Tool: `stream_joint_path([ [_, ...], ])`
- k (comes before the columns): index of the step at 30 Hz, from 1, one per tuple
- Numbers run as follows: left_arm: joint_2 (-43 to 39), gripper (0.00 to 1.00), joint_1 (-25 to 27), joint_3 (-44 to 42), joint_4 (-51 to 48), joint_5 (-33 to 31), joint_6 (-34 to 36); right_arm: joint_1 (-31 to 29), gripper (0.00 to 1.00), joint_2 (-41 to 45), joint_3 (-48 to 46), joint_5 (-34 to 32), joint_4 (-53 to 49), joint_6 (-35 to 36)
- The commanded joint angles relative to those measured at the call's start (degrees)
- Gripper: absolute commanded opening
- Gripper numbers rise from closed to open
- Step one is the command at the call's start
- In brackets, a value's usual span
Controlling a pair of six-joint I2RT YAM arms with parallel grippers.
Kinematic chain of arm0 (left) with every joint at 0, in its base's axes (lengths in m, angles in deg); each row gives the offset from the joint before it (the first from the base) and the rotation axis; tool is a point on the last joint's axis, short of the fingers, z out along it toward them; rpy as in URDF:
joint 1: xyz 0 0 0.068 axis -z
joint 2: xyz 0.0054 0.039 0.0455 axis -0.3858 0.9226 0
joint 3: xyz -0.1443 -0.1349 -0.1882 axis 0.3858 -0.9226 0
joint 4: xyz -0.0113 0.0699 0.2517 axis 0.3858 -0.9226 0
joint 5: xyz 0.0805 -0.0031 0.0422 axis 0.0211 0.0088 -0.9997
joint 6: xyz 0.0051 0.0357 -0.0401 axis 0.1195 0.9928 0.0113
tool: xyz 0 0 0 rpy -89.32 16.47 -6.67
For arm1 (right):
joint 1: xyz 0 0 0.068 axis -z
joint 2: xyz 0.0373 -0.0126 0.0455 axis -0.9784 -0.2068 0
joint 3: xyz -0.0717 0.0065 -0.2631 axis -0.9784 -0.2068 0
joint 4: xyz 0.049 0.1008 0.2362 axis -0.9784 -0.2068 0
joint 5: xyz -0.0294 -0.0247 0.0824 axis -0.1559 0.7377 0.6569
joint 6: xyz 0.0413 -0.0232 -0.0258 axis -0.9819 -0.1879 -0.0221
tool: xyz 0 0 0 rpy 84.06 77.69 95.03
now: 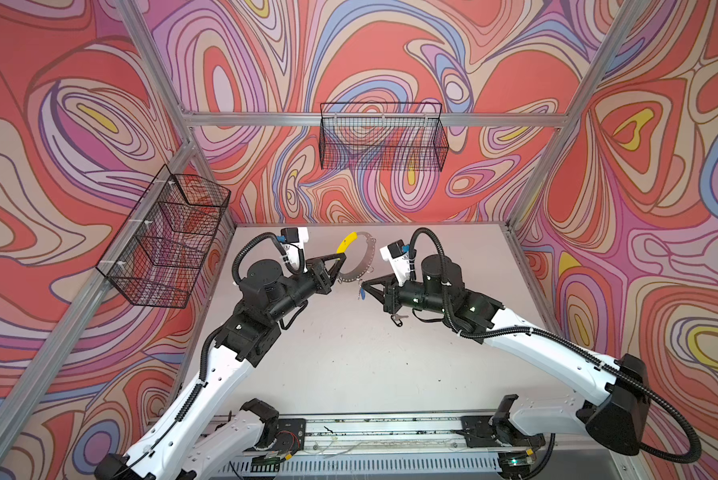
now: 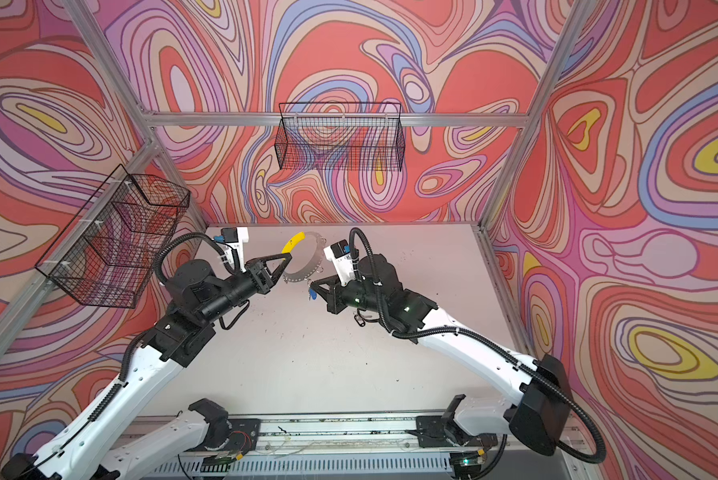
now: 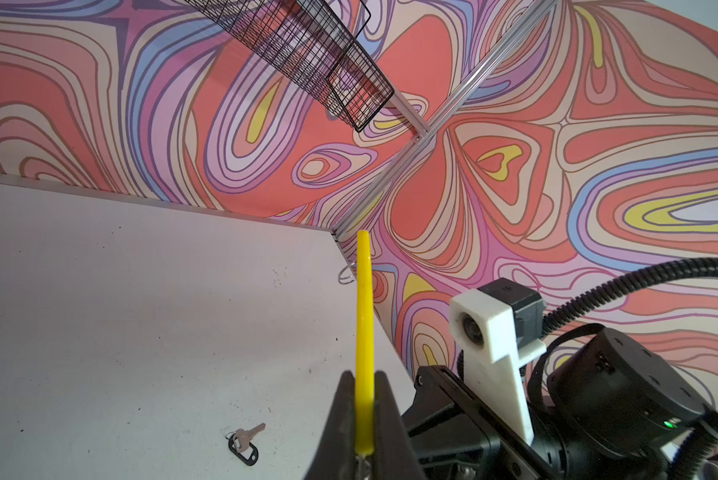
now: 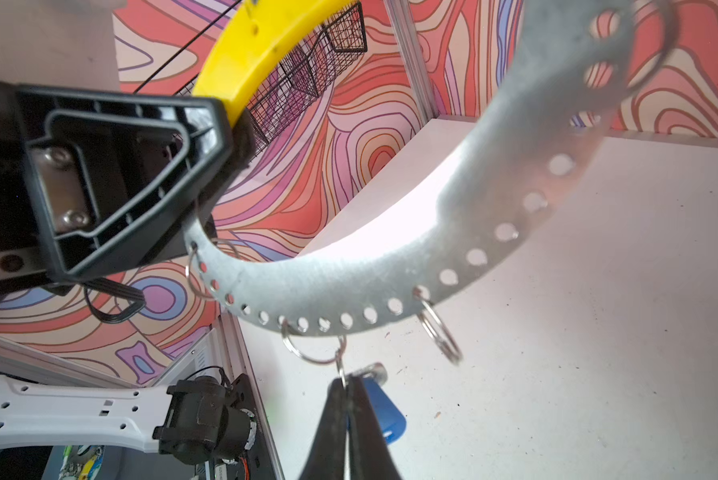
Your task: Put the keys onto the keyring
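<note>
Two keys are in this job. The key with a blue tag is up in the air, pinched in the right gripper. Its fingers are pressed tight together on the key's top end. In the top left view this key hangs near the middle of the frame, and in the top right view left of the middle. The tip of it sits right at a small wire loop on the rim of the keyring. I cannot tell if it is hooked on.

The key with a black tag lies flat on the table. In a top view it peeks out from under the right arm, a bit below the blue one.

The keyring is a big flat grey ring full of little holes. It stands on edge in the air, near the middle of the frame in the top left view and left of the middle in the top right view. The left gripper is squeezed shut on its yellow sleeve and holds the ring up off the table.

Around them the walls are full of pink, red and purple swirls. One black wire basket hangs on the back wall at the upper middle. Another basket hangs on the wall at the left.
</note>
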State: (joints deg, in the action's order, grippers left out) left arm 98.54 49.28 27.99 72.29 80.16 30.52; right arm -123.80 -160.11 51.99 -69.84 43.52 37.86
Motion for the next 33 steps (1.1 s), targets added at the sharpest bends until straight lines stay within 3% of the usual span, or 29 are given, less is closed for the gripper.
stream_joint_path([
  [1,-0.6,0.0,0.2,-0.8,5.4,1.4,-2.8,1.0,0.0,0.1,-2.0,3.0,4.0,-2.3],
  [6,-0.3,0.0,0.2,-3.3,10.9,2.1,-9.2,1.2,0.0,0.3,-3.9,6.3,10.4,-5.0],
  [7,-0.1,0.0,0.2,-3.7,11.7,2.1,-10.3,1.3,0.06,0.3,-3.8,6.6,10.7,-5.1],
  [8,-0.1,0.0,0.3,-4.2,12.6,2.1,-11.6,1.2,0.21,0.4,-3.7,6.7,10.7,-4.9],
  [9,0.0,0.0,0.3,-4.5,13.2,1.9,-12.8,1.3,0.3,0.8,-3.8,6.5,10.4,-4.4],
  [13,-0.1,0.0,0.2,-4.6,12.0,0.7,-14.1,1.3,0.4,4.2,-3.8,3.3,7.3,-1.6],
  [22,-0.3,0.0,0.3,-3.1,8.0,-1.9,-14.6,0.4,0.36,5.9,2.8,-3.1,-5.7,6.8],
  [26,-0.4,0.0,0.3,-2.7,6.9,-3.2,-15.4,-4.7,0.3,3.5,7.2,-10.2,-11.0,11.8],
  [33,-0.4,0.0,0.3,-2.4,6.5,-3.4,-15.9,-6.0,0.26,1.5,8.4,-16.1,-12.0,13.5],
])
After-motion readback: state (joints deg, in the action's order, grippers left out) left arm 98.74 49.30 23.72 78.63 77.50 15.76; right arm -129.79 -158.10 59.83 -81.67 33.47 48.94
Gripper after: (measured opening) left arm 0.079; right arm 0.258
